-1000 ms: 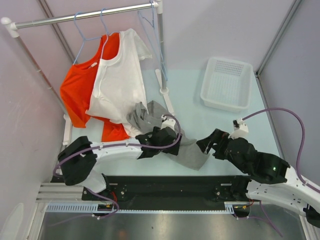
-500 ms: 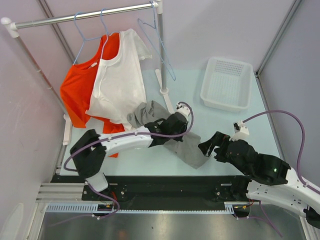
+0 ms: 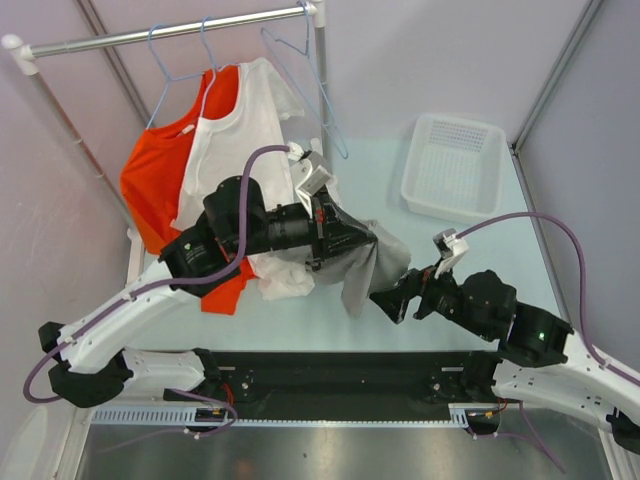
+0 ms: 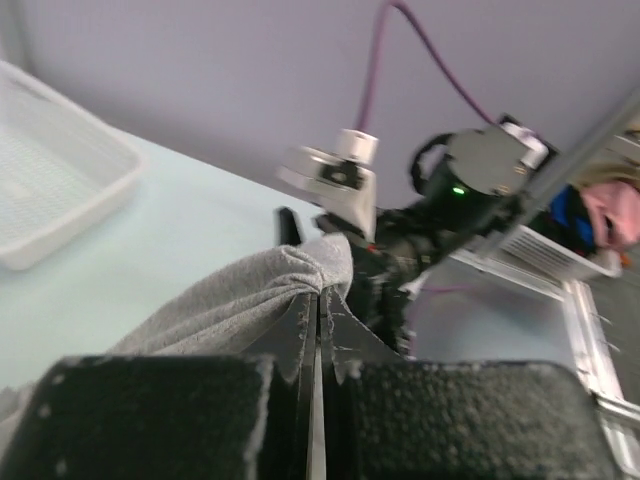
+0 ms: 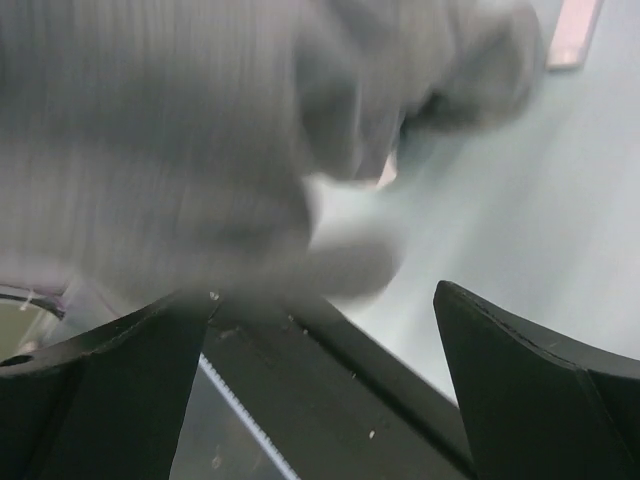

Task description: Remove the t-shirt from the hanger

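Note:
My left gripper [image 3: 368, 238] is shut on a bunched fold of the grey t-shirt [image 3: 375, 262] and holds it up above the table, so the cloth hangs down from the fingers. In the left wrist view the jaws [image 4: 320, 300] are pressed together with grey t-shirt [image 4: 230, 305] pinched at their tips. An empty light-blue hanger [image 3: 338, 145] dangles from the rail, apart from the shirt. My right gripper [image 3: 385, 300] is open just below and beside the shirt's lower edge. The blurred grey t-shirt [image 5: 150, 150] fills the upper left of the right wrist view, above the spread jaws [image 5: 322, 300].
An orange t-shirt [image 3: 150, 190] and a white t-shirt [image 3: 240, 160] hang on hangers from the metal rail [image 3: 170, 32] at the back left. A white basket [image 3: 452, 165] stands at the back right. The rail's upright post [image 3: 322, 100] is just behind my left gripper.
My left arm has shut on the grey t-shirt and lifted it off the table, up and toward the back. The empty hanger swings. My right gripper has slid left toward the hanging cloth.

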Robot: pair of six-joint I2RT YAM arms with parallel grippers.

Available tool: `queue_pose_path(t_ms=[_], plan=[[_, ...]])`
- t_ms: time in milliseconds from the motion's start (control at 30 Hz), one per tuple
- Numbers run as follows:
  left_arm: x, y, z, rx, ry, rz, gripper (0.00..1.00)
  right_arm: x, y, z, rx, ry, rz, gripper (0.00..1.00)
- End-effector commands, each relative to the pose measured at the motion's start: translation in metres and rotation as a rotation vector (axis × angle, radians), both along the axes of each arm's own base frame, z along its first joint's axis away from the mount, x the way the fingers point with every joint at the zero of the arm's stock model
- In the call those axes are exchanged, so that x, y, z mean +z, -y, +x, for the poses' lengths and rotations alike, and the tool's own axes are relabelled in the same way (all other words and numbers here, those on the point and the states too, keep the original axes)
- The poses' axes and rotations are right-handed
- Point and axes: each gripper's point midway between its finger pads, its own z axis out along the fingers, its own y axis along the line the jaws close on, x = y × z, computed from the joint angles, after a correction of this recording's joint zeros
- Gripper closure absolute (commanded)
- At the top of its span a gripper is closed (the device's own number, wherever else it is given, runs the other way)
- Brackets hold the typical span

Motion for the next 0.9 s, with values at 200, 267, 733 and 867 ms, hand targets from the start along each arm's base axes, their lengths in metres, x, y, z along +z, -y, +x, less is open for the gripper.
queue_pose_path(t_ms=[200,267,733,867], plan=[[0.06,0.007,-0.066,-0.38,-0.145,-0.175,1.0,0.052,-0.051,0.019,0.087,0.259,0.108,0.0],[0.073,0.01,-0.072,-0.43,-0.139,-0.208,1.0,0.055,-0.056,0.022,0.066,0.247,0.128,0.01],[0.003,-0.007,-0.015,-0.036,-0.119,-0.03,1.0,0.159,0.042,0.022,-0.213,0.273,0.262,1.0],[-0.037,-0.023,0.011,0.141,-0.136,0.056,1.0,0.157,0.044,0.03,-0.246,0.253,0.141,1.0]])
